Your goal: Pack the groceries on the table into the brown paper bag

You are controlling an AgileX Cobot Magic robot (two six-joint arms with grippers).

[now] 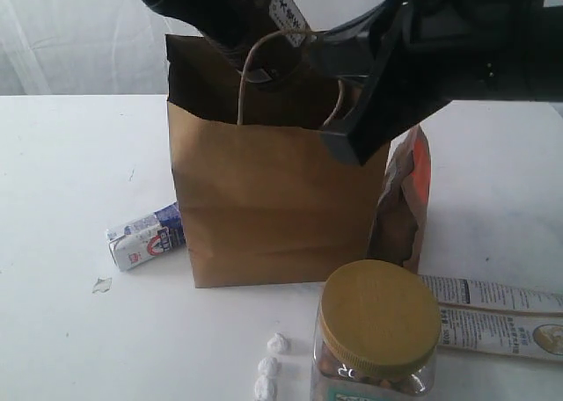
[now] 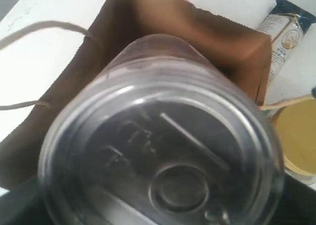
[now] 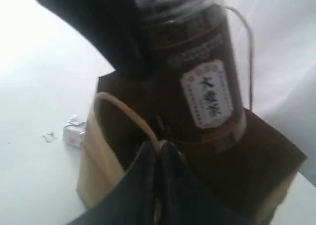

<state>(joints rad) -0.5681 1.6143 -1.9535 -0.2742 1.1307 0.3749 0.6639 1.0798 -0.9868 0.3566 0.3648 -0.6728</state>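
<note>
White tabletop [image 1: 62, 199] before you, brown paper bag [image 1: 264, 207] upright mid-table. Your left gripper [image 1: 211, 14] clamped on dark silver-lidded can [image 3: 207, 87], held over bag mouth. Your right gripper [image 3: 160, 153] pinched together on bag's handle.

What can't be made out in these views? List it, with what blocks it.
- Inside of the brown paper bag: front wall hides it in the exterior view; the dark can fills the left wrist view.
- Brown-orange pouch: exterior view, partly behind the bag.
- Gold-lidded jar: exterior view, cut by the bottom edge.
</note>
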